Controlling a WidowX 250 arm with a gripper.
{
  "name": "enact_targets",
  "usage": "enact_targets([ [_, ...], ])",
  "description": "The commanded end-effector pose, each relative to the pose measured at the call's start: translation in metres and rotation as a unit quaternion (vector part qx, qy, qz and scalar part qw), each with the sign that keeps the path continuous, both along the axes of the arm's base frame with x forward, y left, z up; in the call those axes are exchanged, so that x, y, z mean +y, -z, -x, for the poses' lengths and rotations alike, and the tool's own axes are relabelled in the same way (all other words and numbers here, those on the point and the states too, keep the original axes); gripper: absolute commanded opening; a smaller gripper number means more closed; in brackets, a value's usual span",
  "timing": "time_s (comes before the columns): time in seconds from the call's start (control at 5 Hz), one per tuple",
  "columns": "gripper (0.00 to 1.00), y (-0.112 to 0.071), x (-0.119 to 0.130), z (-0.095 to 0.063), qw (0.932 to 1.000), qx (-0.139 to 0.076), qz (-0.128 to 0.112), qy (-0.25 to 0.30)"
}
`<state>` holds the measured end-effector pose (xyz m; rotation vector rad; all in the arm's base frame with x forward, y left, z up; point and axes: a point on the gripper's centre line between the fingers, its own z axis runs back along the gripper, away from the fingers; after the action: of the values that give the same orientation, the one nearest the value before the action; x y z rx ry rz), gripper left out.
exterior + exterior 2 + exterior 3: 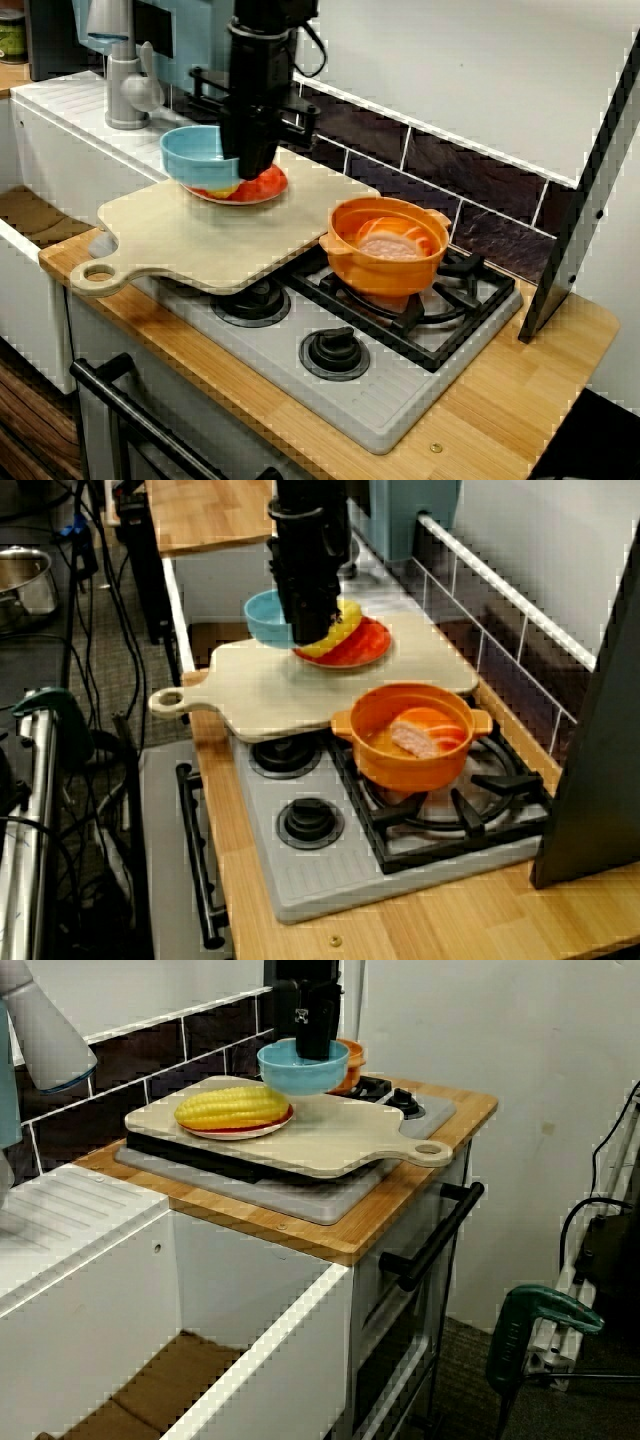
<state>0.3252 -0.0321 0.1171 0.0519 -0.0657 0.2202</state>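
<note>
My black gripper (250, 168) reaches down into a light blue bowl (195, 155) and is shut on its rim, as the view from the sink side shows best: gripper (318, 1045), bowl (303, 1068). The bowl is at the back of a pale wooden cutting board (210, 240), right beside a red plate (240, 1128) that carries a yellow corn cob (235, 1107). I cannot tell whether the bowl rests on the board or hangs just above it. In the view from the stove's front the bowl hides most of the corn.
An orange pot (385, 250) with a pinkish piece of food inside stands on the rear right burner of the grey stove (400, 390). A grey faucet (125, 90) and white sink (60, 1220) lie to the left. A black slanted panel (590, 190) stands at the right.
</note>
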Motion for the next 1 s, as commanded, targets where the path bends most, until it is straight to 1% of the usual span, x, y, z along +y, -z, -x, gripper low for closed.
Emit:
enact_targets([
  [0.0, 0.0, -0.014, -0.005, -0.017, 0.9995, -0.03, 0.003, 0.006],
  [0.2, 0.0, -0.011, -0.012, -0.02, 0.9994, -0.033, -0.001, 0.008],
  [0.8, 0.0, -0.014, -0.025, -0.043, 0.999, -0.044, -0.001, 0.004],
])
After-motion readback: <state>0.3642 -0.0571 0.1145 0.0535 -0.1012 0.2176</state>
